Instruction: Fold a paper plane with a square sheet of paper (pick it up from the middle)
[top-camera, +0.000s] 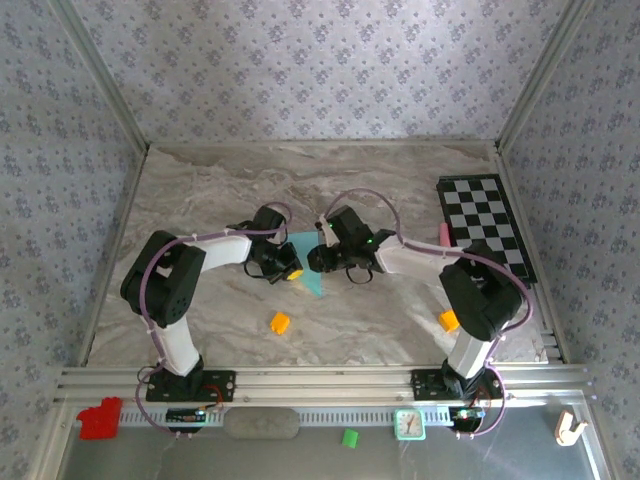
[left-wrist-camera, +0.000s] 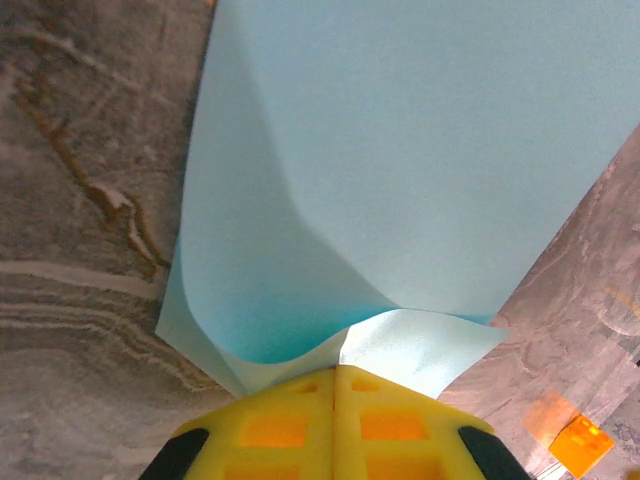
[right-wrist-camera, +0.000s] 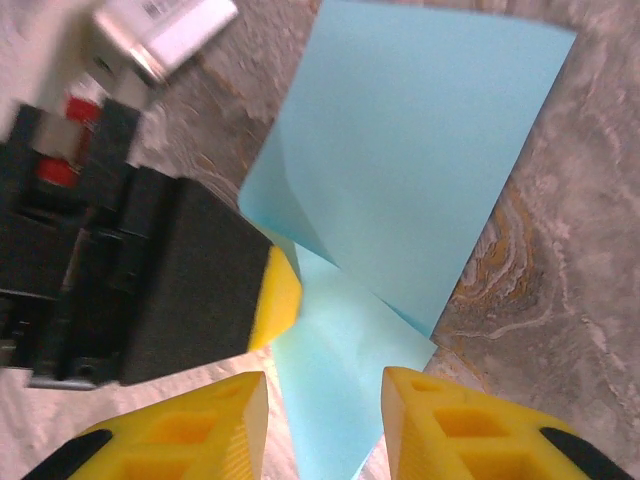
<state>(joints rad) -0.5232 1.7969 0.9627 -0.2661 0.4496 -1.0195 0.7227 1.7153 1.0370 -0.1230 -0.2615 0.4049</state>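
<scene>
Checking in from the remote station. The square sheet of paper (top-camera: 316, 272) sits mid-surface, right between the two arms. It's plain teal-blue with no markings. From above, all I get is a patch of it between the claws and a pointed bit poking out below them.

The wrist cams tell a lot more. On the left wrist view, the left claw (left-wrist-camera: 335, 372) is clamped shut on the near edge of the paper. The sheet bows up from the marble there, with a little curled lip right at the yellow fingers. The right wrist view shows something neither of the other views gives me: one layer lying over another, with a straight folded edge running diagonally. The right claw (right-wrist-camera: 325, 385) has its jaws spread apart, gripping nothing, with the lower layer of paper showing in the gap.

The overhead also picks up an orange cube (top-camera: 279, 322) near the front and the checkered board (top-camera: 485, 228) off to the right.
</scene>
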